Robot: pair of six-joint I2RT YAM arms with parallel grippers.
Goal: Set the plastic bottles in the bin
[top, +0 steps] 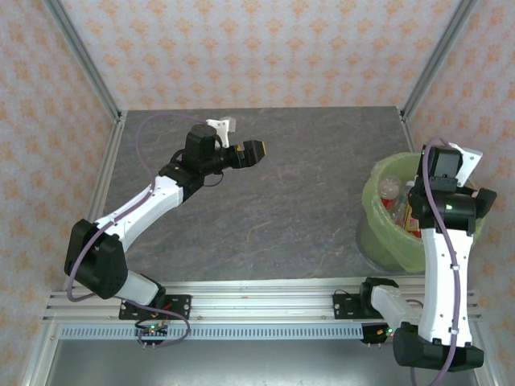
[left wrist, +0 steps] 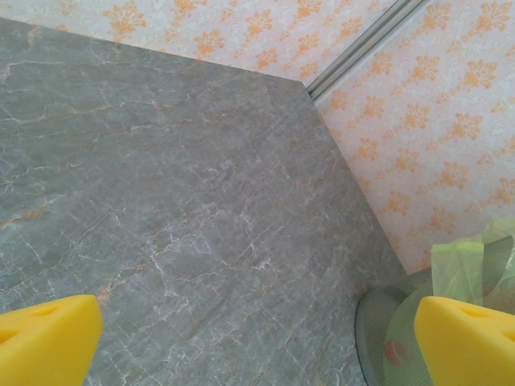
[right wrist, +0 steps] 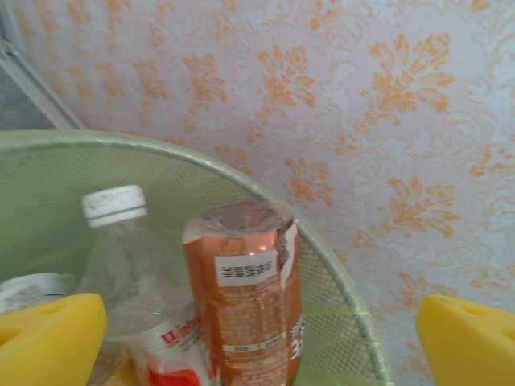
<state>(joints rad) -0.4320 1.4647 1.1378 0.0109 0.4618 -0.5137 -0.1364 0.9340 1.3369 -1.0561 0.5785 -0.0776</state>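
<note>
— Where are the plastic bottles?
— In the green-lined bin, right of frame, below the right fingers, spread wide. Left fingers, also apart, hang over the counter.

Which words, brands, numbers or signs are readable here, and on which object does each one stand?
None is readable with certainty.
On the brown can, white sticker: a row of characters, too blurred to read.
On the clear bottle, red and white label: print blurred and cut off.
On the bottles in the bin, top view: labels too small.
</note>
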